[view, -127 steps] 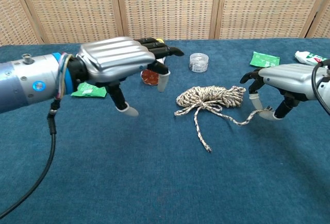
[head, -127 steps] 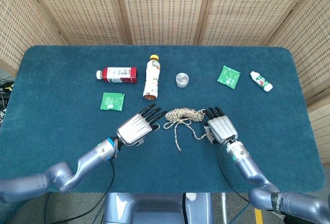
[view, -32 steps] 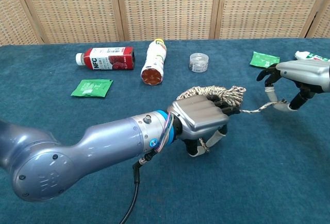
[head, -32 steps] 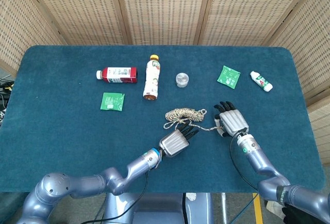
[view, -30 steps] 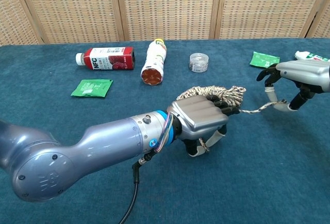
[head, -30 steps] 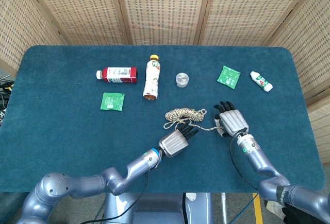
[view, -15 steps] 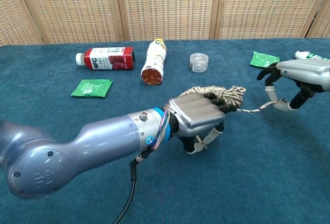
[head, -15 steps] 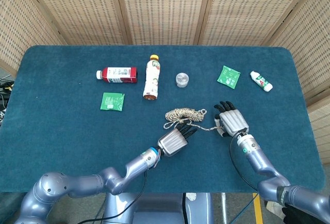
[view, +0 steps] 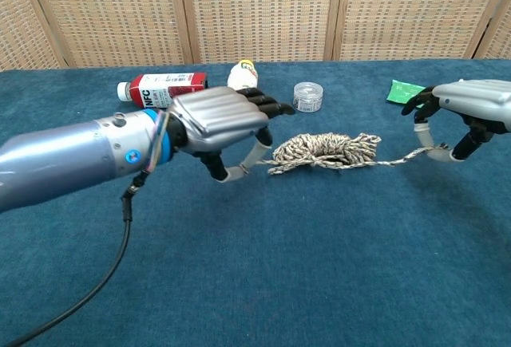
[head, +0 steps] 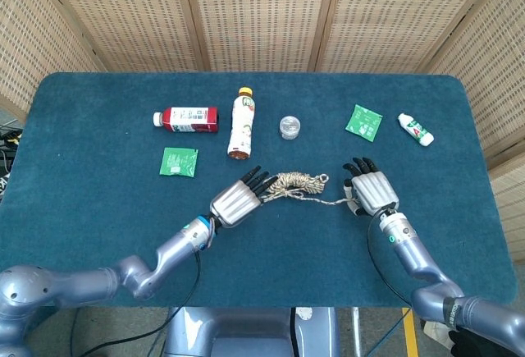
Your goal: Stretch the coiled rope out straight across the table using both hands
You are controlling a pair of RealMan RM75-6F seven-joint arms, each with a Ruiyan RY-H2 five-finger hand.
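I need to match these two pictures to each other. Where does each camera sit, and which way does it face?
Head view: sits high above the near table edge, looking steeply down on the whole table; both arms show, left hand and right hand.
Chest view: sits low at the near edge, looking across toward the wicker screens; the left forearm looms large.
Shared: the rope, each end pinched by a hand, plus bottles beyond it.

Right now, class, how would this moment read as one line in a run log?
phase: stretching | left hand: pinches one rope end | right hand: pinches other end | rope: middle bundle coiled on table | not yet straight
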